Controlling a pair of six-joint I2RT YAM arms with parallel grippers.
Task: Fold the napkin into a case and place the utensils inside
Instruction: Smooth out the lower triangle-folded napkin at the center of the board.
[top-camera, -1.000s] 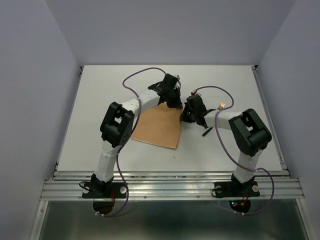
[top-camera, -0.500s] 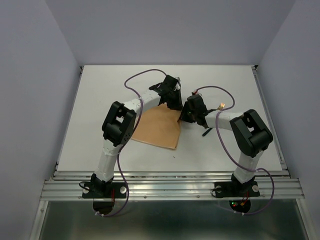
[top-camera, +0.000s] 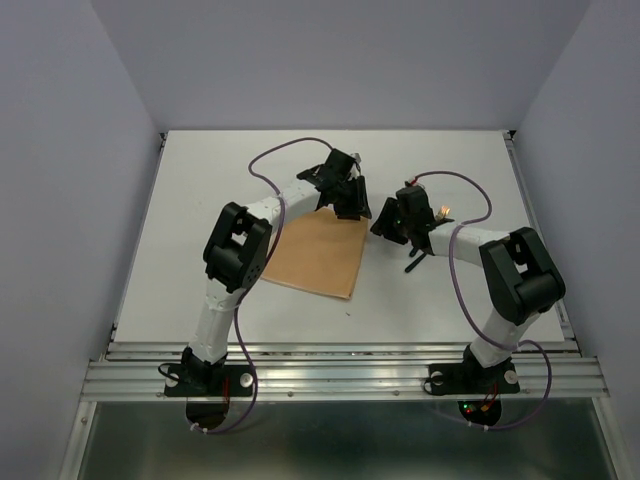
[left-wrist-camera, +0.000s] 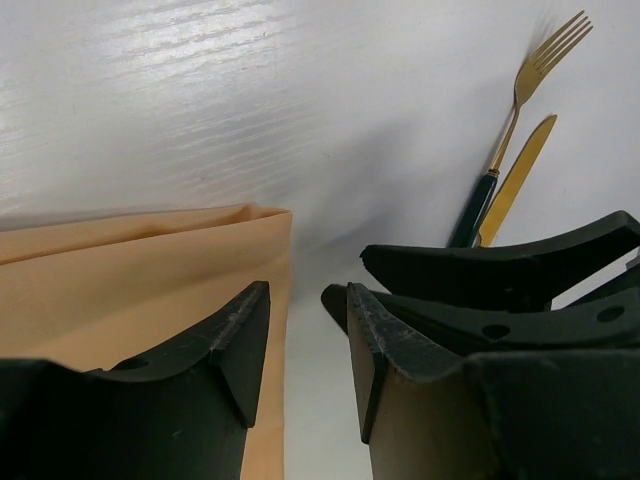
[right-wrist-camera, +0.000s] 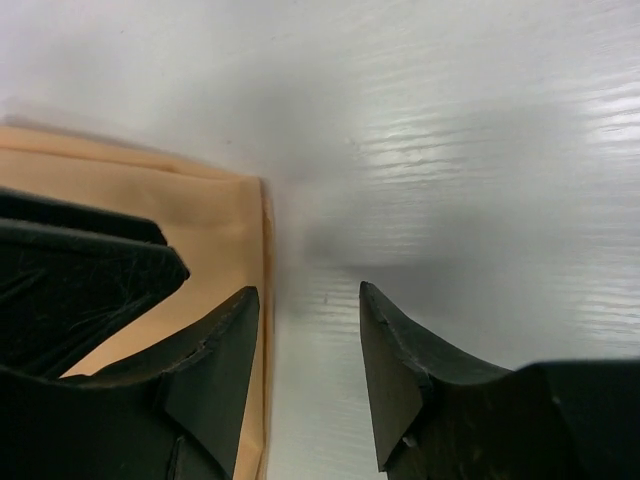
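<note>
At the napkin (top-camera: 318, 255) corner, left pincer (left-wrist-camera: 298, 295) and right pincer (right-wrist-camera: 307, 293) gape, empty.

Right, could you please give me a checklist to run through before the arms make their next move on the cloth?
1. Left gripper open, empty: ok.
2. Right gripper open, empty: ok.
3. Peach-orange cloth napkin lying flat: ok.
4. Napkin folded down to a narrow pocket: not ok, it is wide.
5. Gold-headed, dark-handled fork and slim gold knife off the napkin: ok.
6. Clearance between the two grippers: cannot tell.
</note>
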